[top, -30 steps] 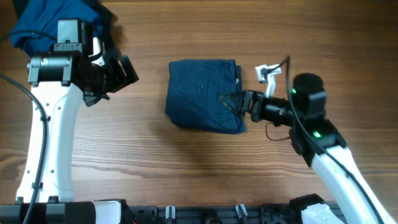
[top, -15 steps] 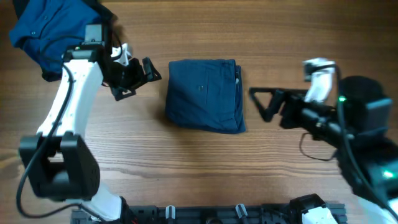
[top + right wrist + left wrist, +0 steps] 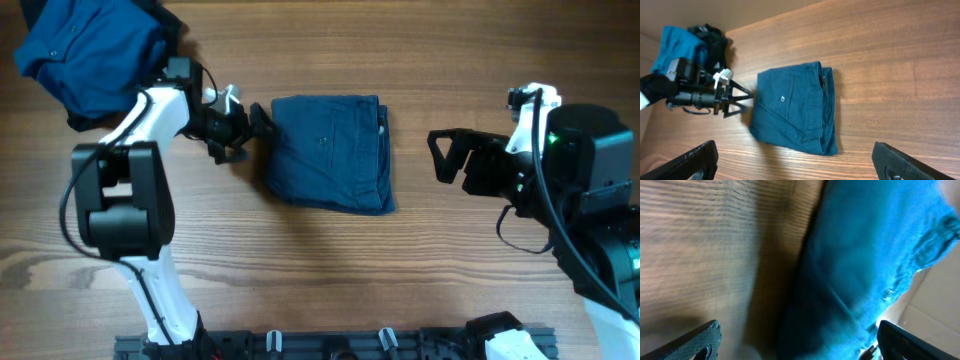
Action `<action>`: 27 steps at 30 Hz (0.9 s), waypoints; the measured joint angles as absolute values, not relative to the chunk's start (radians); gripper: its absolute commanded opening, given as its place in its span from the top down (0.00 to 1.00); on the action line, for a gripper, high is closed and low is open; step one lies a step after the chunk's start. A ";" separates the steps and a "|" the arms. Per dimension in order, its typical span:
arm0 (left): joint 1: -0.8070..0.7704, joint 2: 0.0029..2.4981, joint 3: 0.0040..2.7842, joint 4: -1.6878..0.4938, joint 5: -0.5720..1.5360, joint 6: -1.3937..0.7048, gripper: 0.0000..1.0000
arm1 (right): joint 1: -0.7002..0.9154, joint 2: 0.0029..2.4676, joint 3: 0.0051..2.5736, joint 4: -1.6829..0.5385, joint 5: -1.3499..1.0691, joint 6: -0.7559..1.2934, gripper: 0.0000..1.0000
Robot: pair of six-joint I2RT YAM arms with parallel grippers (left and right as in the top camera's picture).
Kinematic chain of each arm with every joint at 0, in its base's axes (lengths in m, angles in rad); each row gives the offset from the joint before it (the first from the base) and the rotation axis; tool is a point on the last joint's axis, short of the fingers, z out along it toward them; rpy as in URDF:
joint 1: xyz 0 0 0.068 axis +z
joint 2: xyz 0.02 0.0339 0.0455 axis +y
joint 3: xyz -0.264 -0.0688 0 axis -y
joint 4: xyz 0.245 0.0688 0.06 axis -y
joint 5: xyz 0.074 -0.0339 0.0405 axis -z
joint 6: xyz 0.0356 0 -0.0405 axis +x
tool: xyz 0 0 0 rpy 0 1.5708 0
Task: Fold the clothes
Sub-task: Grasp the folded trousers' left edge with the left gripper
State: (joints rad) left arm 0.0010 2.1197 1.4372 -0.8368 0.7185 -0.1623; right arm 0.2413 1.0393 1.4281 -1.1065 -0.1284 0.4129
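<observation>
Overhead view: the navy shorts (image 3: 330, 152) lie folded into a compact rectangle at the middle of the table (image 3: 450, 60).
Shorts, detail: flat on the wood, layered edges and the waistband stacked along the right side, with a small pale dot on the top face.
Shorts, grip: nothing holds them.
Left gripper (image 3: 262, 128): fingers spread wide with nothing between them. The tips are at the left edge of the shorts, and I cannot tell whether they touch the cloth or stop just beside it.
Left wrist view: blurred. Blue cloth fills the right part and wood grain the left, with a dark fingertip in each lower corner, far apart.
Right gripper (image 3: 438, 155): fingers wide apart and empty, pointing toward the shorts from the right. It is clear of them, with bare wood between.
Right wrist view: the whole folded bundle shows from above, and the left gripper's dark fingers are at its left side.
Shirt (image 3: 85, 55): brighter blue, crumpled in a heap at the table's far left corner, well apart from the shorts.
Dark cloth (image 3: 165, 25): bunched against the right side of the shirt.
Left arm (image 3: 150, 110): a white link that runs from beside the shirt heap toward the shorts.
</observation>
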 measured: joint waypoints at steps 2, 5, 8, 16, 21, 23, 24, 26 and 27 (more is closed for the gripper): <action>0.002 2.141 1.438 -0.824 0.784 -0.145 0.00 | 0.241 1.054 1.428 -1.119 -0.126 0.413 0.01; 0.002 2.157 1.439 -0.798 0.838 -0.132 0.00 | 0.241 1.080 1.428 -1.132 -0.125 0.413 0.01; -0.002 2.167 1.439 -0.768 0.871 -0.128 0.00 | 0.241 1.101 1.428 -1.142 -0.125 0.413 0.01; -0.074 2.175 1.443 -0.712 0.881 -0.150 0.00 | 0.241 1.141 1.428 -1.158 -0.125 0.413 0.00; -0.133 2.185 1.455 -0.686 0.878 -0.188 0.00 | 0.241 1.142 1.428 -1.168 -0.125 0.413 0.00; -0.154 2.193 1.462 -0.682 0.886 -0.197 0.00 | 0.241 1.142 1.428 -1.171 -0.125 0.409 0.01; -0.164 2.198 1.466 -0.680 0.890 -0.201 0.03 | 0.241 1.142 1.428 -1.174 -0.125 0.405 0.01; -0.180 2.206 1.473 -0.677 0.900 -0.208 0.30 | 0.241 1.142 1.428 -1.178 -0.125 0.395 0.01; -0.186 2.209 1.473 -0.675 0.904 -0.211 0.37 | 0.241 1.142 1.428 -1.180 -0.125 0.393 0.01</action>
